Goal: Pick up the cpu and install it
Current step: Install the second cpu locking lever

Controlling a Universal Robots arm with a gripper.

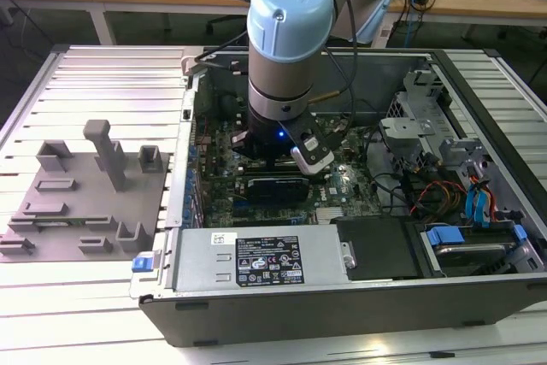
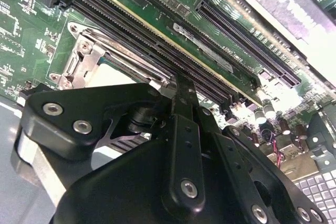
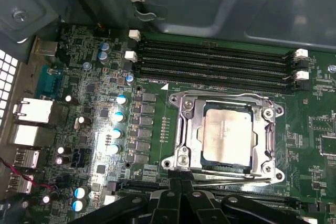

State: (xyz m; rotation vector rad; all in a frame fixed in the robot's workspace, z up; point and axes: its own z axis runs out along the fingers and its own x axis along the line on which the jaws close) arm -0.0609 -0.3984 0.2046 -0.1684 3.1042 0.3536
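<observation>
Small silvery-grey square cpu (image 3: 227,136) seated inside metal-framed socket (image 3: 184,129); install step. Black claw (image 3: 181,182) closed, empty, just beside the frame. Next: straight lift clear.

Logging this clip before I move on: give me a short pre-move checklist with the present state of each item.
1. The cpu lies inside the socket frame: ok.
2. The cpu sits level and square in the frame, judged from the first wrist view: ok, though full seating cannot be told.
3. The gripper is off the cpu, at the frame's edge: ok.
4. Whether the gripper is open or shut: shut.
5. Socket retention bracket closed over the chip: cannot tell.
6. The arm is down inside the computer case, beside the grey plastic tray: ok.
</observation>
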